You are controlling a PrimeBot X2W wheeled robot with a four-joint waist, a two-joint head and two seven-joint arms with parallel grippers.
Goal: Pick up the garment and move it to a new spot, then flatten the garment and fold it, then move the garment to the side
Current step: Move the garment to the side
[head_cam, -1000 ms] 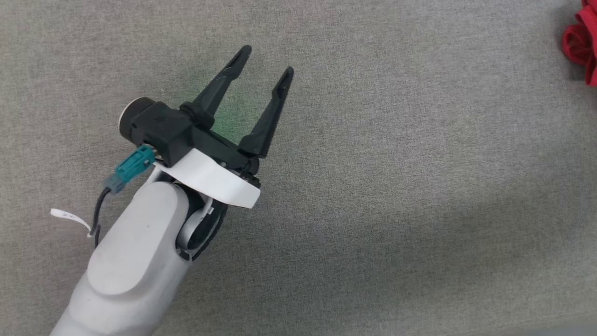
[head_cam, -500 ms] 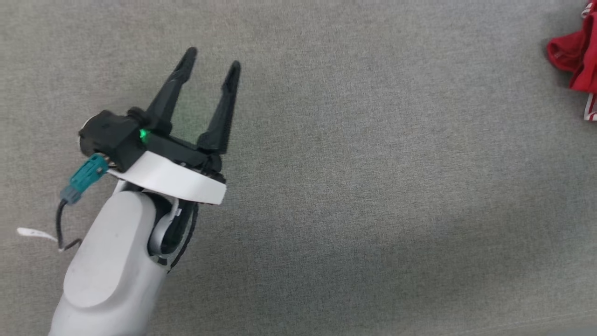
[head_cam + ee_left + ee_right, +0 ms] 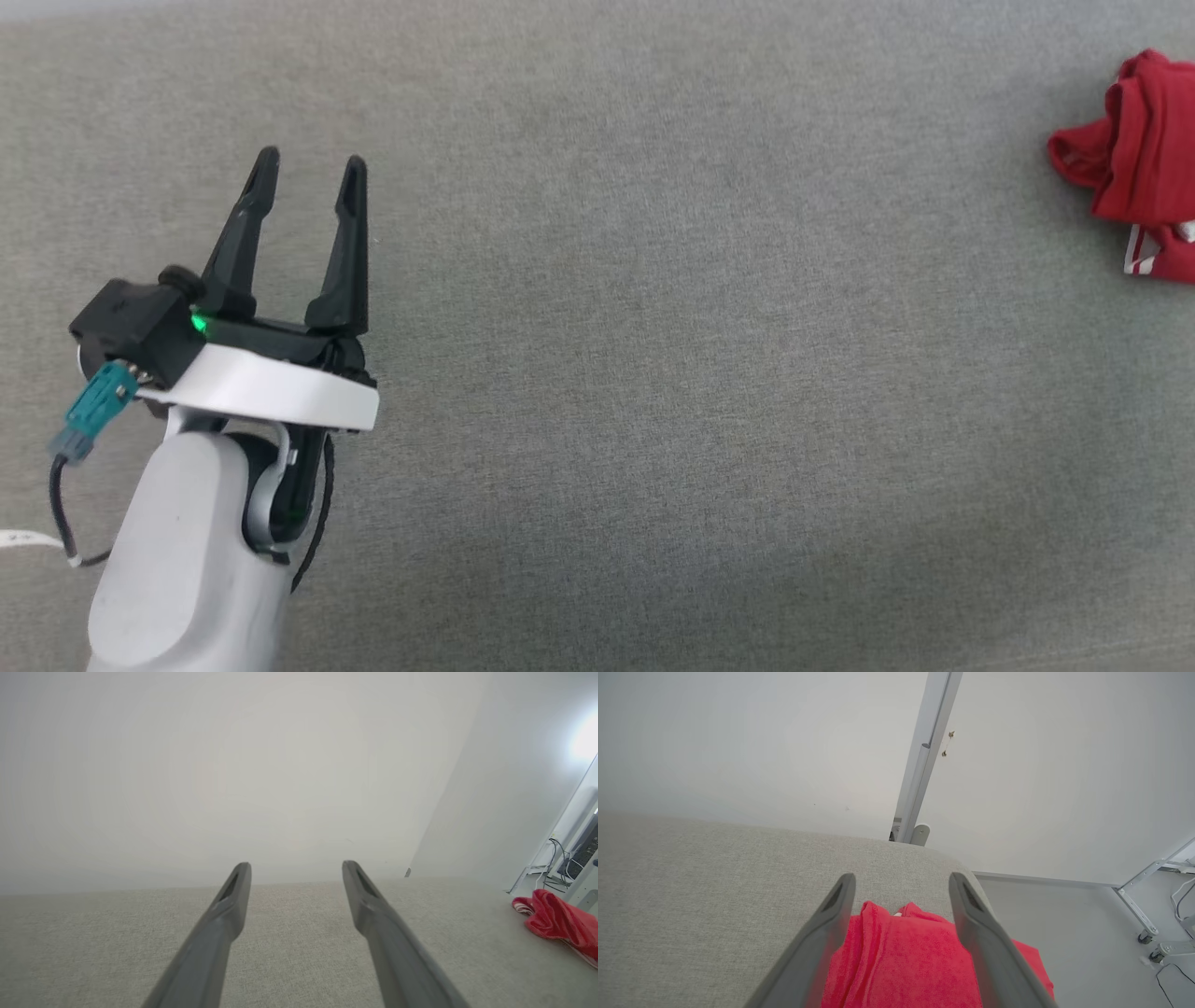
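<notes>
The grey fabric-covered surface (image 3: 700, 373) spreads wide under everything, and the garment (image 3: 1144, 159) lies crumpled on it near its rounded far corner. It is a bunched red heap with a strip of red-and-white striped trim showing at its near edge. Beyond the garment stands a plain white wall (image 3: 714, 742), and a pale metal post (image 3: 924, 760) runs up it just behind that corner.

The pale left forearm (image 3: 187, 560) rises well apart from the garment, off to the garment's left. The left gripper (image 3: 313, 163) has its two dark fingers spread with nothing between them, hovering over bare grey cloth far from the garment.

The right gripper (image 3: 901, 879) is held on the near side of the garment, pointing nearly level over it, its fingers wide apart and red cloth showing in the gap below them. Nothing is pinched there, and I cannot tell whether the tips touch the fabric.

On the left wrist, away from the garment, a teal connector (image 3: 93, 411) joins a black cable (image 3: 58, 523). A small green light (image 3: 198, 323) glows at the base of the fingers.
</notes>
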